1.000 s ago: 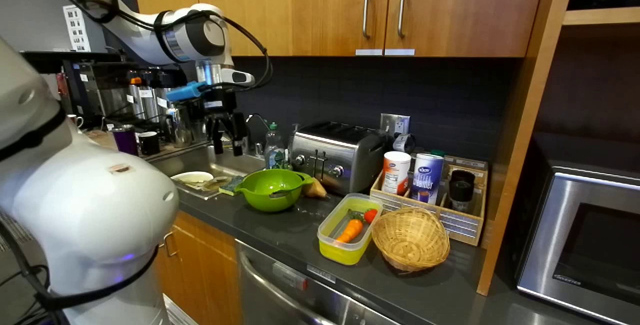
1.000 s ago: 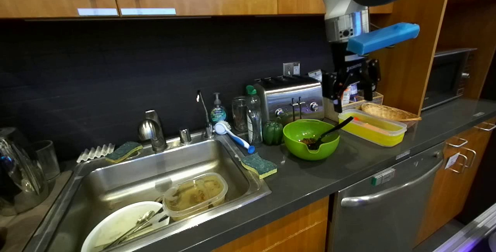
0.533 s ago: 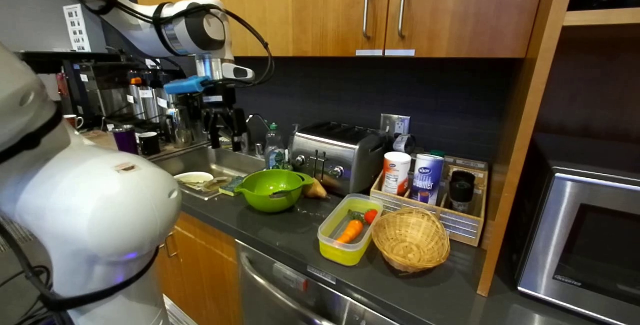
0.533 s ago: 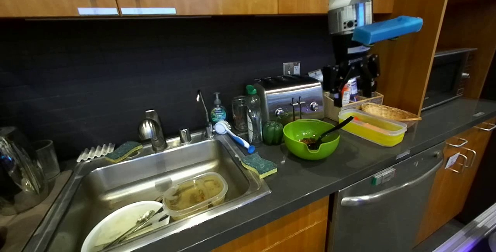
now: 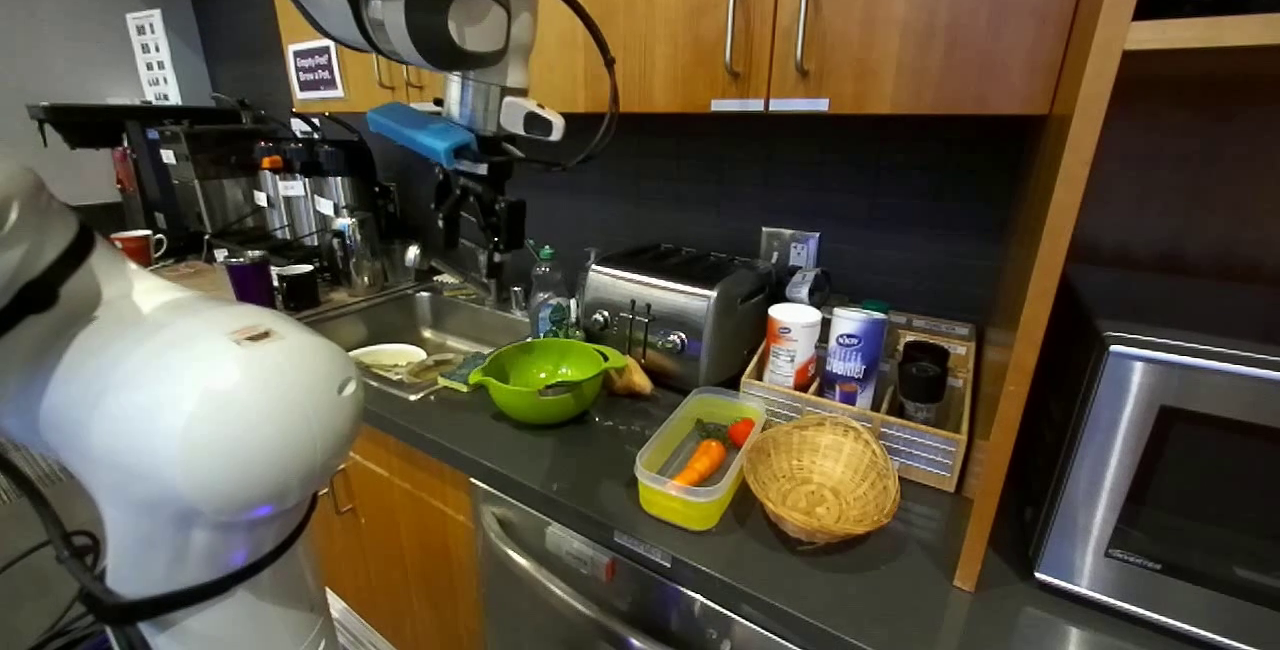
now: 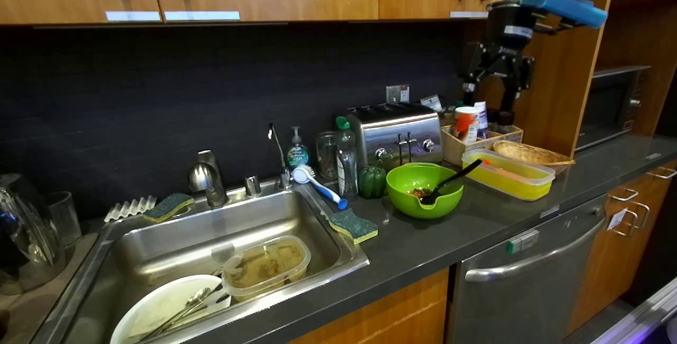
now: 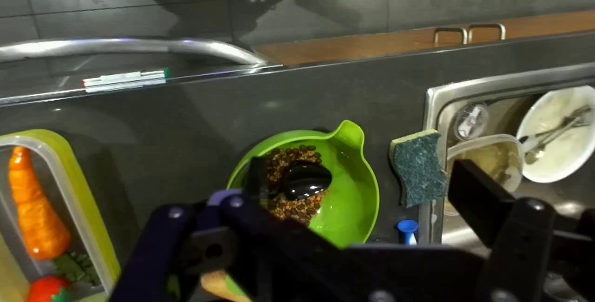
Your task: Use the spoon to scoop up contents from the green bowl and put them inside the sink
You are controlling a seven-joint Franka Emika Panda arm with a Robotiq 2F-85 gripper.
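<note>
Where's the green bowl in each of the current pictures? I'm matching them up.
In an exterior view, the green bowl sits left of and below centre.
In an exterior view, the green bowl sits right of and below centre.
Wrist view: the green bowl is just below centre, partly hidden by the hand.
Shared landmark: the yellow-green container, right of the green bowl in both exterior views, left of it in the wrist view.
</note>
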